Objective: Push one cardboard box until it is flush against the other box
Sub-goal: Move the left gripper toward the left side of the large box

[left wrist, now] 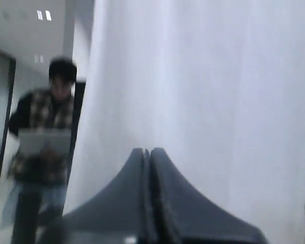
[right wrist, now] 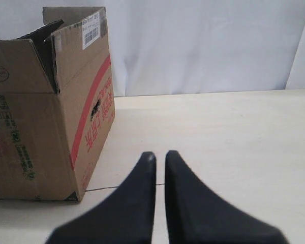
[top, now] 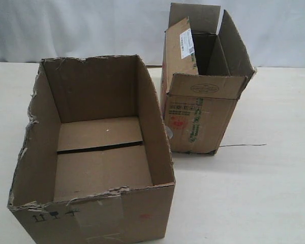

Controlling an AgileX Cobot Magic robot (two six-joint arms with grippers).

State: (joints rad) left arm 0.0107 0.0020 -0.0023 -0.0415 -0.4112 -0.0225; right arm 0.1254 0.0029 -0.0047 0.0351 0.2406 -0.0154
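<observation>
The cardboard box [top: 91,86], wide, flapless and torn along its rim, stands open at the front left of the table. The other box [top: 198,117], narrower with upright flaps and a white barcode label, stands behind and to its right, turned at an angle; only a narrow gap shows between their nearest corners. Neither gripper appears in the exterior view. My left gripper [left wrist: 147,150] is shut and empty, raised and facing a white curtain. My right gripper [right wrist: 160,155] hovers low over the table to the side of the other box [right wrist: 40,127], its jaws a thin slit apart, holding nothing.
The pale table [top: 254,193] stretches to the right of both boxes. A thin dark thread [top: 244,145] lies on it by the other box's base. A white curtain [top: 91,25] hangs behind. A person [left wrist: 46,127] stands beyond the curtain in the left wrist view.
</observation>
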